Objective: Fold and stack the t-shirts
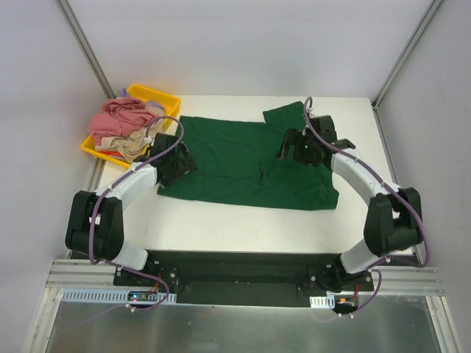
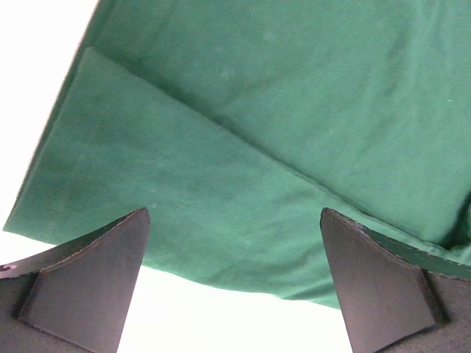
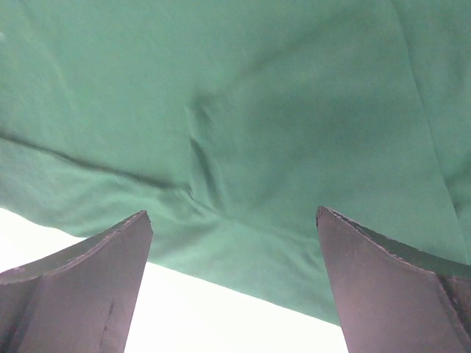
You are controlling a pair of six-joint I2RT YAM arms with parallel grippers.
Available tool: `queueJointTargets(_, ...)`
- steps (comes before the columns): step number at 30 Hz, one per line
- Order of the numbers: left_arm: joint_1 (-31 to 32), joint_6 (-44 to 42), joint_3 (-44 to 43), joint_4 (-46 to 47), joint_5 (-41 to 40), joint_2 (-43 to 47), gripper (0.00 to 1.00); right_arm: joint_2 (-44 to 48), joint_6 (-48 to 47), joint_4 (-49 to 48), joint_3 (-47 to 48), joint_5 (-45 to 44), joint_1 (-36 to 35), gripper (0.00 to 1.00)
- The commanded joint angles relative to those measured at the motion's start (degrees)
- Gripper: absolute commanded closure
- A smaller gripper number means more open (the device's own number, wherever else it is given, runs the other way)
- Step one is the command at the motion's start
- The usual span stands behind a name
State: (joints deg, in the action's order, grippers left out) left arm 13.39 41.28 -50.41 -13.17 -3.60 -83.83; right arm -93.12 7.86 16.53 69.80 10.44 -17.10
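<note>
Both claws gape wide w/ nothing between the fingers: left claw hangs over the left edge of the dark green t-shirt, right claw over its upper right part. White surface carries that shirt spread flat across the middle (a flap lies folded over at its right side). Yellow tray sits at the far-left corner, holding the crumpled pink t-shirt and, nearer the arms, the beige t-shirt.

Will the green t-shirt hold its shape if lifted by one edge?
Probably not: the green t-shirt lies limp with soft creases and a folded-over flap, so it should droop. Pushed, it would likely bunch on the table rather than slide.
</note>
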Motion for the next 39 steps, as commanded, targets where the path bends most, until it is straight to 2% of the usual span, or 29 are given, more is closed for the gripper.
queueJointTargets(1,-0.5,-1.1,-5.6,-0.5,6.0,-2.9,0.01,6.1,0.8,7.9,-10.5,-3.6,1.4,0.04)
queueJointTargets(8,-0.6,-2.0,-9.8,-0.1,4.7,-12.0,0.01,4.4,2.3,7.5,-17.7,-1.7,6.7,0.04)
queueJointTargets(15,-0.6,-0.4,-3.7,-1.2,8.9,-13.9,0.01,7.5,-0.4,9.9,-23.2,-3.2,10.8,0.04)
queueJointTargets(20,0.0,2.2,6.8,-1.7,12.3,-6.9,0.01,12.0,-2.4,10.4,-28.8,-3.4,11.7,0.04)
queueJointTargets(28,3.7,8.6,22.3,-4.6,10.8,10.9,0.01,24.4,-0.7,16.9,-37.1,-5.5,12.4,0.04)
queueJointTargets(31,4.9,10.6,25.4,-5.6,10.0,15.9,0.01,28.9,1.5,20.4,-38.7,-2.5,12.5,0.04)
queueJointTargets(36,5.0,12.7,27.4,-7.4,9.8,20.1,0.01,38.0,5.9,22.9,-41.9,-5.6,12.5,0.04)
queueJointTargets(39,5.2,13.4,28.6,-8.7,9.9,21.7,0.01,39.2,5.5,23.1,-42.0,-5.4,12.6,0.04)
